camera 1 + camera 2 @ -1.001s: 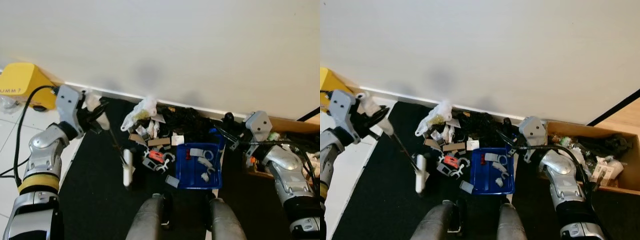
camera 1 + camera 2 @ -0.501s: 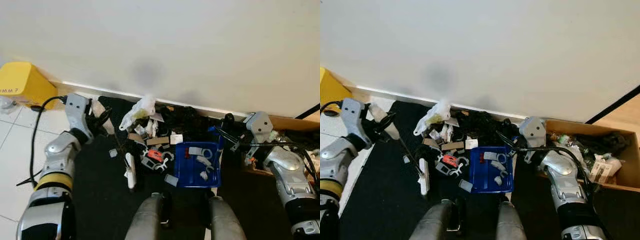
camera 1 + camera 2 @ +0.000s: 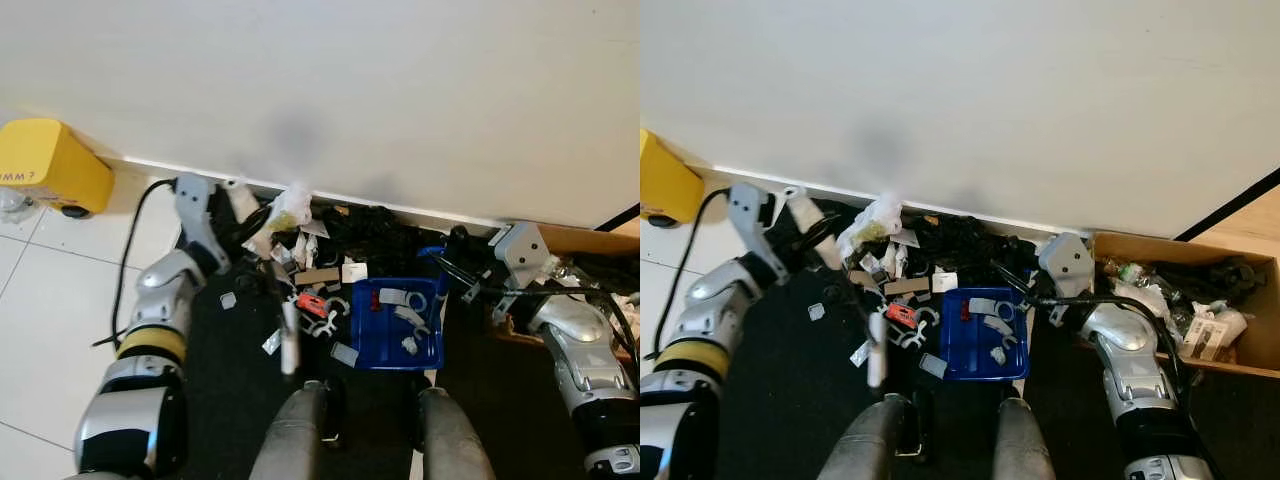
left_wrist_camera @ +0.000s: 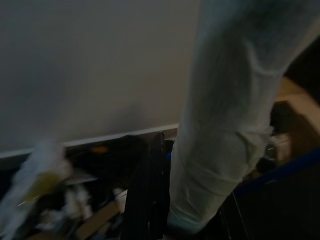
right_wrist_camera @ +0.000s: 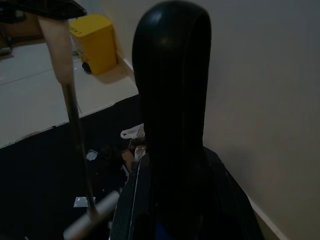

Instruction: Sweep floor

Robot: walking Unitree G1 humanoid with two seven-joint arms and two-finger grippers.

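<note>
- While the robot stands on the black mat (image 3: pixel 215 400), its two grey legs (image 3: pixel 292 440) sit at the near edge of the head views, one on each side of a dark gap.
- Just ahead of the legs is the white broom head (image 3: pixel 290 340), lying roughly lengthwise on the mat, with a thin dark rod (image 3: pixel 845 285) running up from it toward the left.
- Right beside the broom head, on the robot's right, is the blue dustpan (image 3: pixel 397 325), flat on the mat with a few pale scraps and a red bit already inside it.
- Between the broom and the pan there's loose junk: an orange-red piece (image 3: pixel 312 303), grey plastic clips, cardboard strips and small white bits.
- The left gripper (image 3: pixel 243 212) is up near the wall, clamped around the broom's pale handle (image 3: pixel 810 222); from the left wrist view that handle (image 4: pixel 225 120) is a big blurry pale column right next to one black finger.
- The right gripper (image 3: pixel 1012 282) reaches in from the right and is closed on the dustpan's black handle (image 5: pixel 172 100), which looms close in the right wrist view.
- Further back, against the white baseboard, the pile gets thicker: a crumpled white plastic bag (image 3: pixel 283 212) and a tangle of black stuff (image 3: pixel 375 235).
- Off to the far right there's an open cardboard box (image 3: pixel 1195 300) stuffed with rubbish.
- Far left, on the white tiles by the wall, sits a yellow bin (image 3: pixel 50 165), and a black cable (image 3: pixel 130 270) loops over the tiles toward the left arm.
</note>
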